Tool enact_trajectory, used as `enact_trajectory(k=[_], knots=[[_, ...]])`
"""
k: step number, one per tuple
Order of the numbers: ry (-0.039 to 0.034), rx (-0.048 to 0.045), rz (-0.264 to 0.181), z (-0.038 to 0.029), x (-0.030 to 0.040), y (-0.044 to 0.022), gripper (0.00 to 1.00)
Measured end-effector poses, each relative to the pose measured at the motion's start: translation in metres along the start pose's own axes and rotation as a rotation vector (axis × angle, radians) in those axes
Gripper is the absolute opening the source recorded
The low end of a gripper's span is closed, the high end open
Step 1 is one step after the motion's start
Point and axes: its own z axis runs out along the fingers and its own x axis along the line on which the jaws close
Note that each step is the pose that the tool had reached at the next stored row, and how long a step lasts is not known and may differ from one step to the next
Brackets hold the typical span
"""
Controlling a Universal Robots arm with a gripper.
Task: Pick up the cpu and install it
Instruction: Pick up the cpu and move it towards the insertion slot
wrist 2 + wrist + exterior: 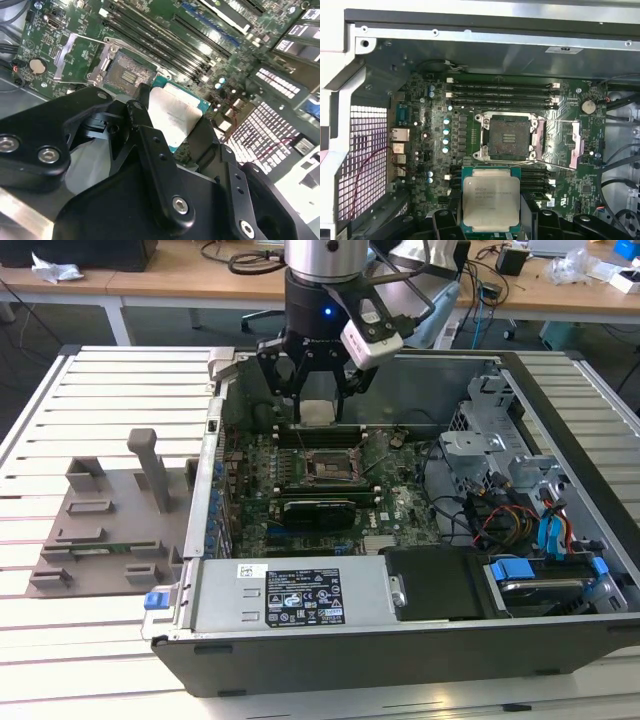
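I am looking into an open computer case [560, 640] lying on its side on a slatted table [60, 660]. My arm's gripper [318, 405] hangs inside the case, over the motherboard [395, 510]. It is closed on the cpu [318, 414], a flat square chip with a silvery top. One black finger [445, 220] presses each of two opposite edges.

In both wrist views the cpu [491, 199] [175, 117] sits level between the fingers, metal top facing the camera, with a thin green rim showing around it. It is held clear of the board and touches nothing but the gripper.

The socket [507, 137] is bare, its dark contact bed exposed. Its hinged metal frame [560, 142] is swung open and lies flat beside it. In the first wrist view the cpu appears just beside the socket, not over it. Rows of memory slots [502, 95] run along the socket's other side.

On the exterior view's left, outside the case, a grey moulded holder [110, 530] rests on the table.
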Motion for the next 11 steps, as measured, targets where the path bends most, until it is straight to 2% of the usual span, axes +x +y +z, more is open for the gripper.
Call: enact_trajectory(k=[5,8,11], knots=[[0.0001,0.0007,0.0,0.0104,-0.0055,0.0043,0.55],[0.0002,0.0021,-0.002,0.0226,-0.0122,0.0102,0.55],[0.0001,0.0032,-0.003,0.0304,-0.0169,0.0137,0.55]])
